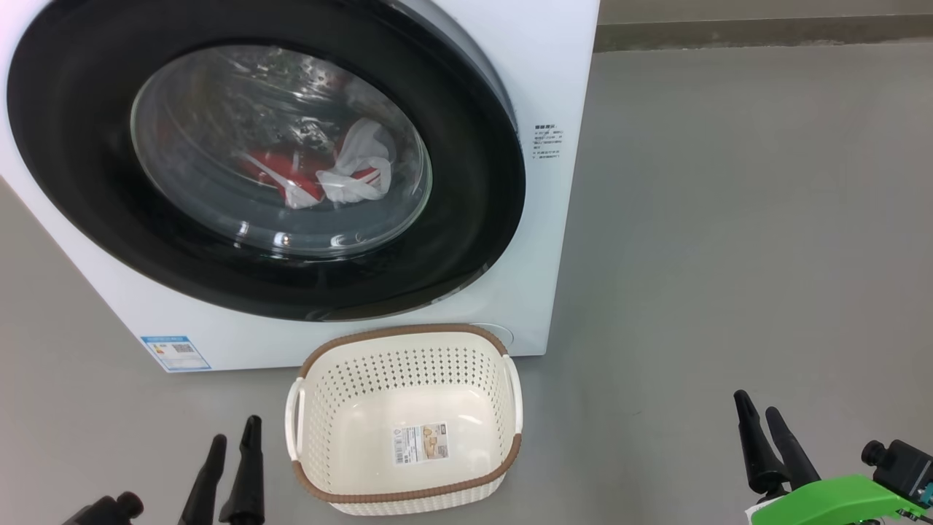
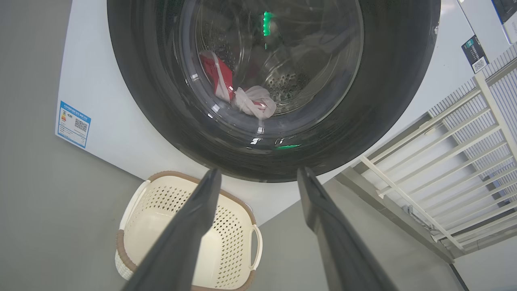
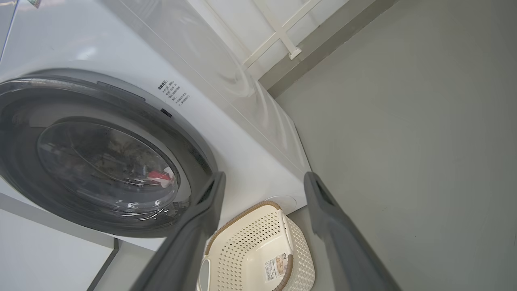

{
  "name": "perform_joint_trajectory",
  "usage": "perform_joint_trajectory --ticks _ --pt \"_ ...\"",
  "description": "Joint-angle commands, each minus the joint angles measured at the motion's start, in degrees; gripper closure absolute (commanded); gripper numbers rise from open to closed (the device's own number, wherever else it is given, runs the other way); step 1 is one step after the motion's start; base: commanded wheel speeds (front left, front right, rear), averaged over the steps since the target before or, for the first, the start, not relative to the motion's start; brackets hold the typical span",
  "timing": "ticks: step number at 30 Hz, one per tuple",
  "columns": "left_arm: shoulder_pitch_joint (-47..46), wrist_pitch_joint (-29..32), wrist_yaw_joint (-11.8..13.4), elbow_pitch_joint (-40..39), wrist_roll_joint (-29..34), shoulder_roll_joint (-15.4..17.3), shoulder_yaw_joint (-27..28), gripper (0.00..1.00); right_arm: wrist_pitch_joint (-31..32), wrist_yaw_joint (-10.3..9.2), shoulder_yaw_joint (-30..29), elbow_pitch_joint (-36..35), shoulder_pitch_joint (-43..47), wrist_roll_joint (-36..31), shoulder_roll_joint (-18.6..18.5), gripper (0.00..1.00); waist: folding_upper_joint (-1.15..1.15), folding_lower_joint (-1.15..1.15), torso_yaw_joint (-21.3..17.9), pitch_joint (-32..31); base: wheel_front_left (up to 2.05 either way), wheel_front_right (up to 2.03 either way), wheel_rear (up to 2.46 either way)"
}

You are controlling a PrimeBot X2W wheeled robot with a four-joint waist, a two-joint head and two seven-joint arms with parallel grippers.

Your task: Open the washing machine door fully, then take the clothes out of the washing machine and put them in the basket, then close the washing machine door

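Observation:
The white washing machine (image 1: 554, 87) stands at the upper left with its round black-rimmed door (image 1: 452, 240) shut against its front. Through the glass I see the red and white clothes (image 1: 342, 175) lying in the drum, also red and white clothes (image 2: 238, 91) in the left wrist view. The cream basket (image 1: 404, 346) sits on the floor just in front of the machine, with nothing in it but a paper label. My left gripper (image 1: 233, 441) is open at the lower left, beside the basket. My right gripper (image 1: 758, 412) is open at the lower right, well away from both.
Grey floor (image 1: 729, 219) spreads to the right of the machine. A white slatted rack (image 2: 464, 161) stands beside the machine in the left wrist view. A blue label (image 1: 175, 352) is stuck low on the machine front.

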Motion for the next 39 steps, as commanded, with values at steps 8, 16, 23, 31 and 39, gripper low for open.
perform_joint_trajectory --ticks 8,16,23,31,39 --pt "0.45 -2.07 0.31 -2.41 7.50 1.05 0.77 0.00 -2.10 0.01 1.02 -1.89 0.45 -6.71 -0.90 0.00 0.00 -0.01 -0.10 -0.03 0.00 0.00 0.00" --pt "0.71 -3.42 0.20 -2.95 12.61 1.10 0.73 0.00 -3.45 0.02 0.75 -2.41 1.17 -11.35 -0.87 0.00 0.00 -0.01 -0.12 0.08 0.00 0.00 0.00" --pt "1.20 -4.61 0.22 -3.49 17.18 1.16 0.63 0.00 -4.63 0.02 0.67 -3.10 1.92 -15.32 -0.86 0.00 0.00 -0.01 -0.10 0.03 0.00 0.00 0.00" --pt "1.46 -5.96 0.12 -3.72 21.68 1.21 0.56 0.00 -5.97 0.02 0.95 -3.55 2.57 -20.01 -0.90 0.00 0.00 -0.01 0.06 0.20 0.00 0.00 0.00" --pt "1.56 -7.32 0.02 -4.14 26.02 1.27 0.79 0.00 -7.32 0.02 1.28 -4.10 3.11 -24.69 -0.97 0.00 0.00 -0.01 0.27 0.55 0.00 0.00 0.00"
